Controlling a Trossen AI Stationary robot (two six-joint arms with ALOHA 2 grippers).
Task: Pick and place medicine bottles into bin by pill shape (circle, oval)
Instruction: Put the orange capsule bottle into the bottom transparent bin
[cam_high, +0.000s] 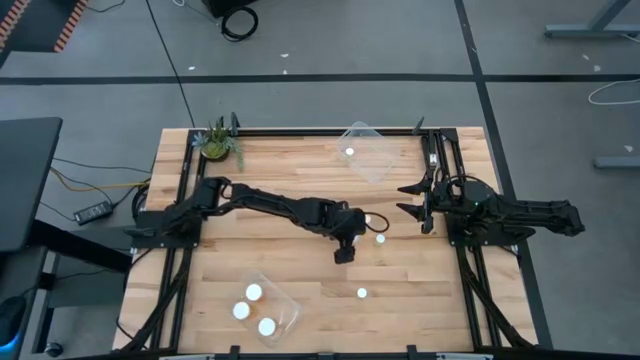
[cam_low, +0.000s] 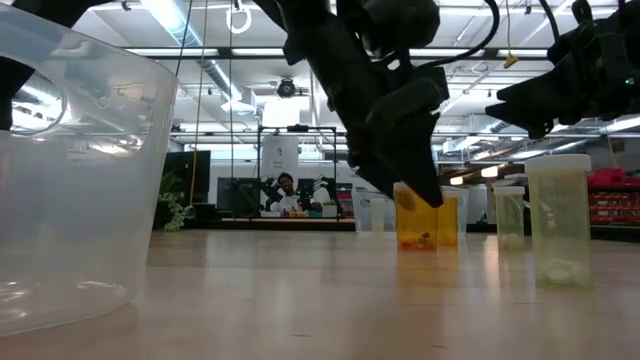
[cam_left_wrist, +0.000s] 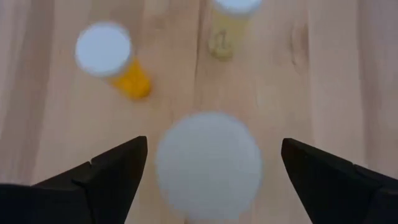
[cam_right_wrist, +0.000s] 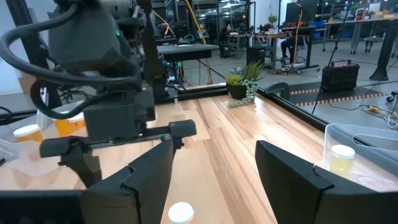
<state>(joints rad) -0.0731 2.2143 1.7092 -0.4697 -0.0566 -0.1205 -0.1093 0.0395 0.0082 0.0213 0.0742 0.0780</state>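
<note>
Surface (cam_high: 300, 290): three bottles binned near (cam_high: 268, 310), one far (cam_high: 368, 152); my left hand (cam_high: 345, 252) hangs open over a loose bottle (cam_left_wrist: 208, 165).

Bright, even light falls from ceiling strip lights (cam_low: 190, 40) behind my table (cam_high: 300, 280), which shows faint glare. My left wrist view is blurred, its nearest white cap (cam_left_wrist: 208, 165) out of focus.

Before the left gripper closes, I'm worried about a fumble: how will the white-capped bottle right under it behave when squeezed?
Probably stiff: the bottle looks like rigid plastic with a hard cap. Likely light, since similar bottles show few pills. Being tall and narrow, it could tip if one finger of the open left gripper touches first, then roll.
</note>
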